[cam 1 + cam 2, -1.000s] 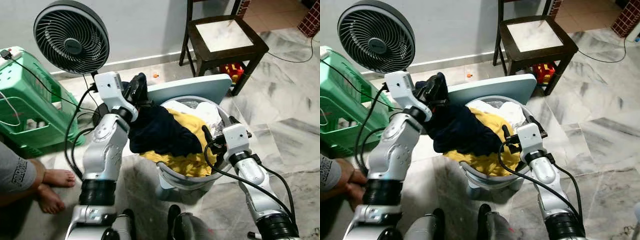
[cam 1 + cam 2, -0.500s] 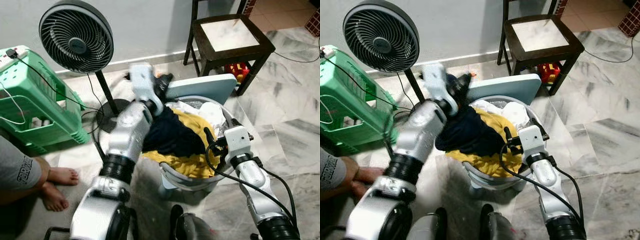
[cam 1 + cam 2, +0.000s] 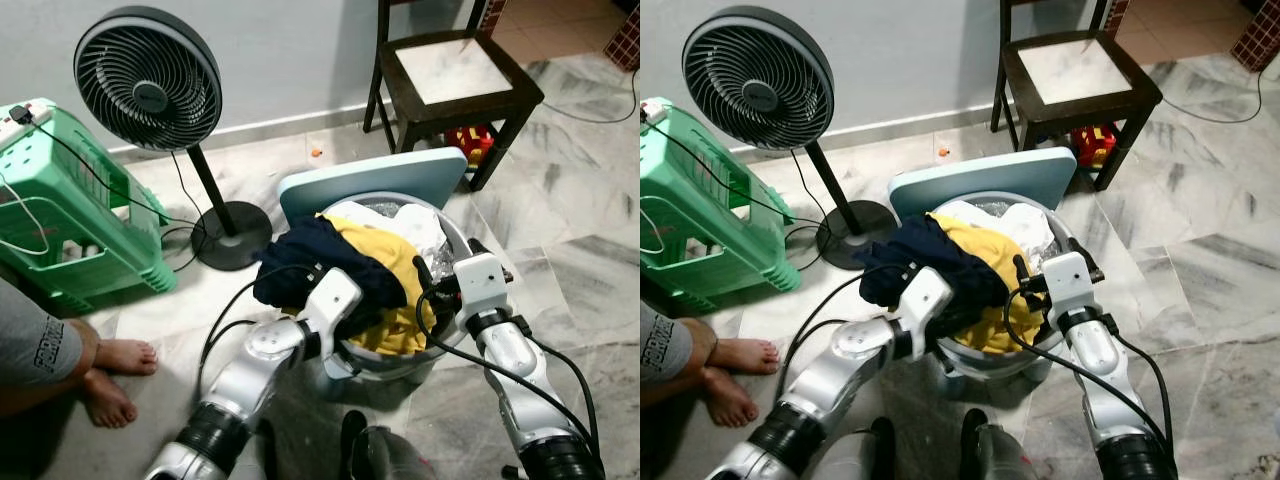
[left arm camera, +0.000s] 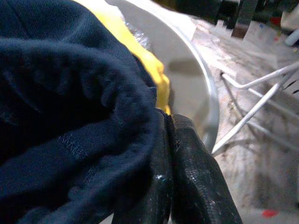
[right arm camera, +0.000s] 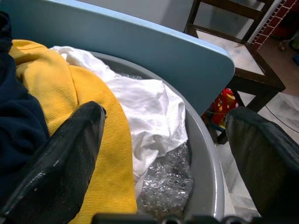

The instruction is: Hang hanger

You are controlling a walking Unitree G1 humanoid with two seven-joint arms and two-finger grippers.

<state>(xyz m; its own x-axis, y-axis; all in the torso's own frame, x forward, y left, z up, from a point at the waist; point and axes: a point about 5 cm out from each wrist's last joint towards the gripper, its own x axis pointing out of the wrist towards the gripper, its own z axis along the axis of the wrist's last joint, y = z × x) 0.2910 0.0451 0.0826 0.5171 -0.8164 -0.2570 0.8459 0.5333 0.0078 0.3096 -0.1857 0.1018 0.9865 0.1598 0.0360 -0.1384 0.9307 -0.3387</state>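
Left gripper (image 4: 170, 186) pressed together at basin (image 3: 440, 345) rim, against navy garment (image 3: 320, 265). Right gripper (image 5: 163, 154) spread wide over yellow cloth (image 5: 79, 107) and white cloth (image 5: 145, 112). Hanger unidentifiable.

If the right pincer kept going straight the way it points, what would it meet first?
Probably the white cloth lying in the grey tub, between the open fingers of the right pincer; the pale blue board stands beyond it. Depth is uncertain.
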